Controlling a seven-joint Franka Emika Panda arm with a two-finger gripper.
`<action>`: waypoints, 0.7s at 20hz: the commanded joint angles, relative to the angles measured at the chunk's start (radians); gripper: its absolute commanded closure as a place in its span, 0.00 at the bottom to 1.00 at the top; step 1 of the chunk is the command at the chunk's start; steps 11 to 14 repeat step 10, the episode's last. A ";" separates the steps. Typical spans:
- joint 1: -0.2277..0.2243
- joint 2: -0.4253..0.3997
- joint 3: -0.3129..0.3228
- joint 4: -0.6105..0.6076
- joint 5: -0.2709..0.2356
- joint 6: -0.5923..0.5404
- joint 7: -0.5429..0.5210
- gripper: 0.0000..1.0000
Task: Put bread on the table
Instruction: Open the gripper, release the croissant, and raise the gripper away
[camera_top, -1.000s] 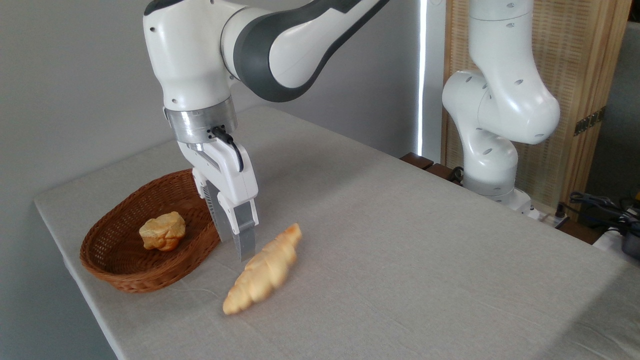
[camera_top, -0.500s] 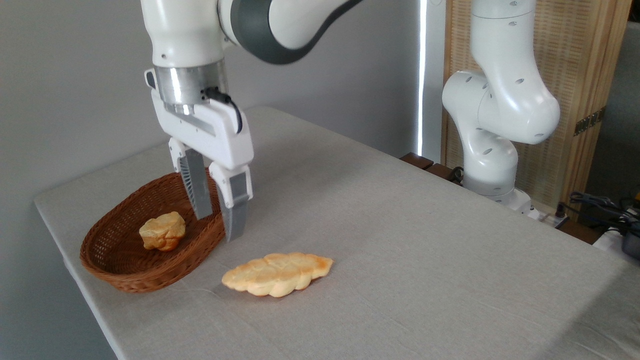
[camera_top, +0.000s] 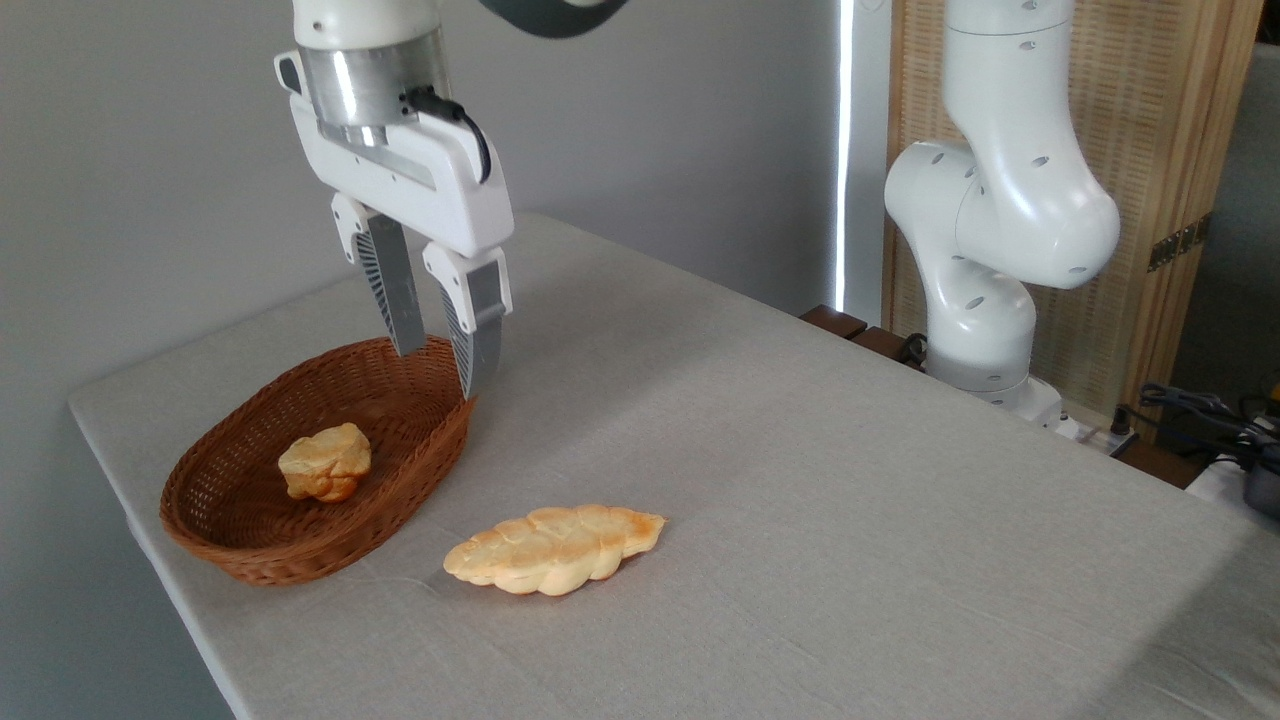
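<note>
Here the gripper (camera_top: 442, 370) is seen hanging above the far end of the wicker basket (camera_top: 262, 548), its two fingers (camera_top: 478, 330) spread apart with nothing held between them. The fingertips are shown level with the basket's far rim in the picture, though they are well clear of it. Inside the basket a small lumpy roll (camera_top: 325, 461) is seen lying alone on the woven floor. The bread (camera_top: 555, 547) is found lying flat on the table (camera_top: 850, 520), just beside the basket's near right edge and apart from it, well below the released fingers. The arm's white base (camera_top: 985, 290) is mounted past the table's far right edge.
</note>
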 joint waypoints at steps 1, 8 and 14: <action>-0.003 0.004 0.014 0.018 -0.016 -0.042 -0.015 0.00; -0.002 0.015 0.016 0.016 -0.014 -0.042 -0.018 0.00; -0.002 0.015 0.016 0.016 -0.016 -0.040 -0.044 0.00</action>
